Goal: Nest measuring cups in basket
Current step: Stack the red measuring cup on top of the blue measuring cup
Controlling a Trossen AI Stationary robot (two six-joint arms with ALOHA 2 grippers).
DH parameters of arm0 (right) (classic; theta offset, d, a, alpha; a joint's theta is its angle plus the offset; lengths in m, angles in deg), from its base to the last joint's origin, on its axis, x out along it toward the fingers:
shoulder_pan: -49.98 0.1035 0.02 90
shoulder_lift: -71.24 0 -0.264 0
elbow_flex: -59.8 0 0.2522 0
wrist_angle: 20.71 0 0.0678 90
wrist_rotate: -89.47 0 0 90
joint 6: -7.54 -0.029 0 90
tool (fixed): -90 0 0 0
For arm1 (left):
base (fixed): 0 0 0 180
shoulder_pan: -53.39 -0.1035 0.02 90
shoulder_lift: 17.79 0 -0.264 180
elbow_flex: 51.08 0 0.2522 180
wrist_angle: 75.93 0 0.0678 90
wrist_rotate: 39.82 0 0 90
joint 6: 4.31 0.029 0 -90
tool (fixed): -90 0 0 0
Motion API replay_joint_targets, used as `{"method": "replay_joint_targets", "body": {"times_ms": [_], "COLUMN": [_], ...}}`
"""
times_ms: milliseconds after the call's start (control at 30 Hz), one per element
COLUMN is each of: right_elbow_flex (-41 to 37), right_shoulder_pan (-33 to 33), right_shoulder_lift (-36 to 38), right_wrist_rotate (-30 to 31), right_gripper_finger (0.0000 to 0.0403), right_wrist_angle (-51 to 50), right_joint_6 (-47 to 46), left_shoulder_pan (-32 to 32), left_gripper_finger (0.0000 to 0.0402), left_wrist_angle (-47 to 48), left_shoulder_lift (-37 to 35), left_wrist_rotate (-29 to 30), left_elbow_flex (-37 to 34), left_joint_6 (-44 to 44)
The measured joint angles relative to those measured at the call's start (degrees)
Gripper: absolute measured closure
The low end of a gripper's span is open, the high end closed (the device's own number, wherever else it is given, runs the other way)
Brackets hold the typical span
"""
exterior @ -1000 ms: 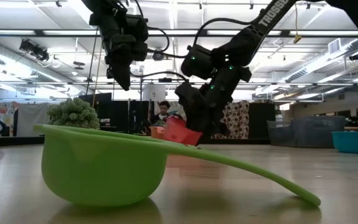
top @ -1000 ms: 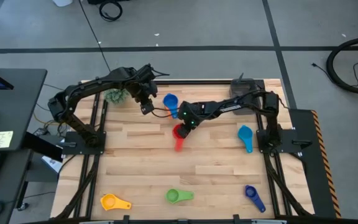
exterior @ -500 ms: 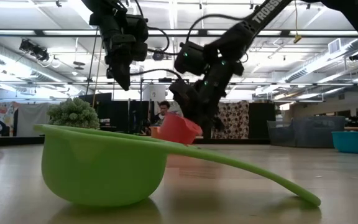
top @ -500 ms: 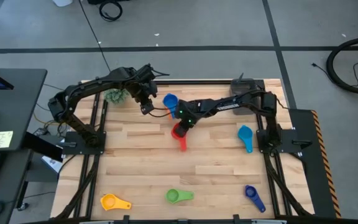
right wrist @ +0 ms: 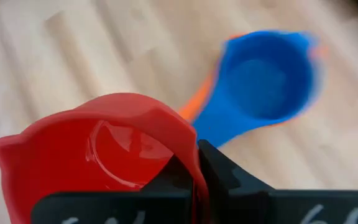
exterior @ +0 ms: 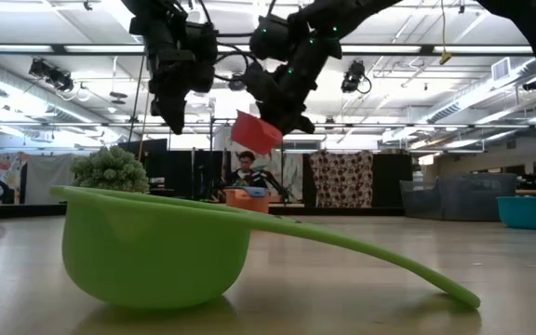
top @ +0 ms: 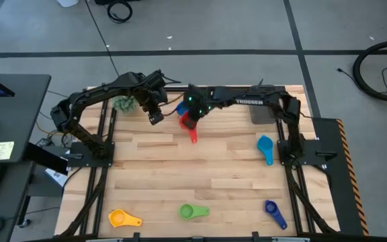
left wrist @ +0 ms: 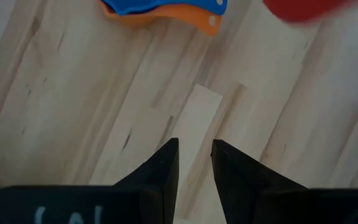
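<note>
High view: seven cups are in sight. The right gripper [top: 191, 119] has its jaws clamped on the red plastic measuring cup [top: 191, 128], handle toward the near side. Blue cup [top: 179, 109] nests in an orange one at the far side. Light blue cup [top: 265, 148] right; yellow cup [top: 122, 218], green cup [top: 192, 212] and dark blue cup [top: 273, 212] along the near edge of the wooden surface [top: 220, 178].

Low view: the red cup hangs tilted above the surface.

Left wrist view: the left gripper [left wrist: 194, 163] holds nothing, jaws slightly apart.

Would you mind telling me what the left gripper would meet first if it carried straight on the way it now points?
Most likely the bare wooden table. The left gripper points down at empty boards, holding nothing. The stacked blue cup and orange cup lie beyond that spot, though depth is hard to judge.
</note>
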Motion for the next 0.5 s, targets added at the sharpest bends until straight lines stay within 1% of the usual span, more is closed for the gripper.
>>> {"method": "replay_joint_targets", "body": {"times_ms": [233, 367, 500], "right_elbow_flex": [0.35, 0.35, 0.35], "right_shoulder_pan": [-5.60, -7.40, -7.95], "right_shoulder_lift": [0.00, 0.00, 0.00], "right_wrist_rotate": [-0.55, -3.93, -4.33], "right_gripper_finger": [0.0390, 0.0390, 0.0390], "right_wrist_angle": [0.15, 2.80, 6.12], "right_joint_6": [2.96, 3.71, 3.72], "left_shoulder_pan": [-0.89, -1.36, -1.70], "left_gripper_finger": [0.0301, 0.0301, 0.0301], "left_wrist_angle": [0.26, 0.25, 0.24], "left_shoulder_lift": [-4.68, -7.01, -7.87], "left_wrist_rotate": [0.53, 3.02, 5.75], "left_elbow_flex": [-0.02, -0.02, -0.02], "left_joint_6": [0.24, 0.24, -0.45]}}
